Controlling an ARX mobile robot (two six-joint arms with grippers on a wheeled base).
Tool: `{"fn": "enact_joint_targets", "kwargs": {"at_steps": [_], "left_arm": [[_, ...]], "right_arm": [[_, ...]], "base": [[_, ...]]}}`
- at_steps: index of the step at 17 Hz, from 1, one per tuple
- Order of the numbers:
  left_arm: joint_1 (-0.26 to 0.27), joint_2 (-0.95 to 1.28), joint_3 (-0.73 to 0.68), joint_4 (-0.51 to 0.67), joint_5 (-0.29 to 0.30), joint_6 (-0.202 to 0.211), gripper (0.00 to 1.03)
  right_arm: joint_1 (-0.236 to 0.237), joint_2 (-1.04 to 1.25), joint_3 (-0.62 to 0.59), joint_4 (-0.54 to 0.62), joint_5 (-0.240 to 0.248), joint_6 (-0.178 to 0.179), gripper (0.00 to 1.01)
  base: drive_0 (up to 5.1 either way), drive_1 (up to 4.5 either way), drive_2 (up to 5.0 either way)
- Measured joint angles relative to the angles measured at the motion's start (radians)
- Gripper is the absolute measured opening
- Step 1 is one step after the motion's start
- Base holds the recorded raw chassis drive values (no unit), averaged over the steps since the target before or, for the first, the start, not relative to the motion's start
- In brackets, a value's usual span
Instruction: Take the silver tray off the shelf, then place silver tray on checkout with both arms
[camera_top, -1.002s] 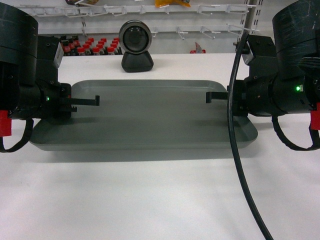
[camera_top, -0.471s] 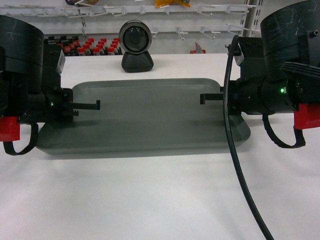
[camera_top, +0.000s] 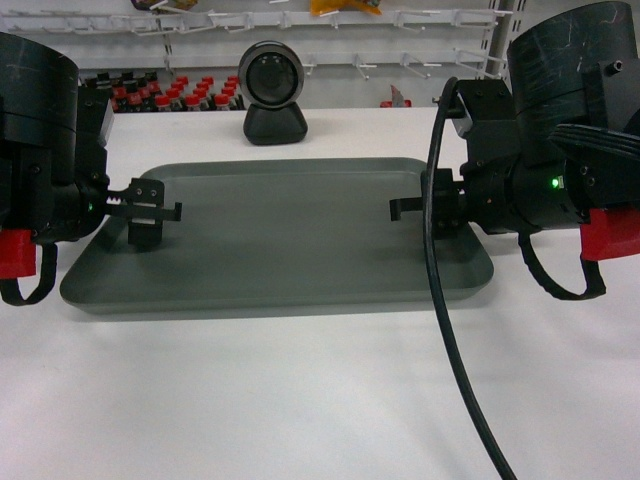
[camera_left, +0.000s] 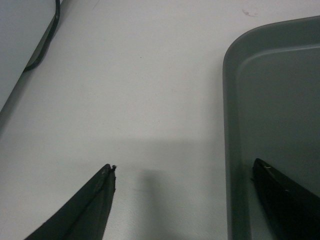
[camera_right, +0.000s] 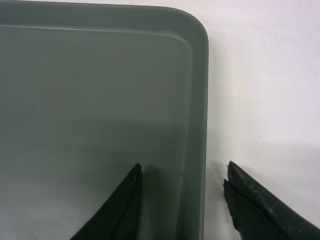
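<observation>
The silver tray (camera_top: 290, 235) lies flat on the white checkout (camera_top: 300, 400), with its long side across the head view. My left gripper (camera_top: 150, 218) stands open at the tray's left end. In the left wrist view the left gripper (camera_left: 182, 167) straddles the rim of the tray (camera_left: 280, 100), with one finger over the checkout (camera_left: 140, 75) and one inside the tray. My right gripper (camera_top: 415, 212) stands open at the right end. The right gripper (camera_right: 182, 170) likewise straddles the rim of the tray (camera_right: 90, 90), touching nothing, beside the bare checkout (camera_right: 265, 75).
A round black-and-silver scanner (camera_top: 273, 90) stands just behind the tray. White store shelving with peg hooks (camera_top: 330, 20) and red-capped bottles (camera_top: 170, 92) fills the background. A thick black cable (camera_top: 450, 330) hangs from the right arm across the table's front right.
The tray has come down and now lies flat on the checkout. Both grippers have opened off its ends, and the right arm has shifted a little left.
</observation>
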Motion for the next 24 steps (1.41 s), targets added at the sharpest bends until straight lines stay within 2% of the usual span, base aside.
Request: {"fn": "enact_joint_targets", "kwargs": {"at_steps": [2,5,6,7,10,13,16,18,20,22,24], "left_arm": [[0.0,0.0,0.002,0.005,0.008,-0.008,0.99],[-0.002,-0.001,0.002,0.012,0.062,-0.056,0.98],[-0.002,-0.002,0.001,0.02,0.087,-0.087,0.98],[-0.003,-0.004,-0.006,0.037,0.106,-0.109,0.98],[-0.007,-0.043,-0.019,0.061,0.134,-0.174,0.98],[-0.007,-0.12,-0.034,0.093,0.158,-0.241,0.98],[-0.007,-0.203,-0.074,0.106,0.151,-0.272,0.98],[-0.008,-0.267,-0.111,0.113,0.15,-0.277,0.98],[-0.008,-0.357,-0.151,0.118,0.15,-0.289,0.98],[-0.004,-0.454,-0.189,0.071,0.181,-0.322,0.98],[-0.004,-0.546,-0.249,0.061,0.164,-0.322,0.98]], "right_arm": [[0.0,0.0,0.0,0.0,-0.005,0.0,0.64],[0.0,0.0,-0.002,0.029,-0.02,0.0,0.92],[-0.001,-0.002,-0.003,0.05,-0.035,0.001,1.0],[-0.001,-0.007,-0.007,0.058,-0.037,0.001,0.97],[-0.007,-0.032,-0.014,0.078,-0.043,0.009,0.98],[-0.022,-0.085,-0.036,0.121,-0.065,0.045,0.98],[-0.041,-0.153,-0.084,0.161,-0.088,0.092,0.98],[-0.054,-0.198,-0.125,0.2,-0.106,0.121,0.98],[-0.068,-0.253,-0.165,0.229,-0.116,0.138,0.98],[-0.077,-0.32,-0.21,0.251,-0.125,0.152,0.98],[-0.086,-0.395,-0.269,0.277,-0.139,0.161,0.98]], "base": [[0.0,0.0,0.0],[0.0,0.0,0.0],[0.0,0.0,0.0],[0.0,0.0,0.0],[0.0,0.0,0.0],[0.0,0.0,0.0],[0.0,0.0,0.0],[0.0,0.0,0.0],[0.0,0.0,0.0],[0.0,0.0,0.0],[0.0,0.0,0.0]]}}
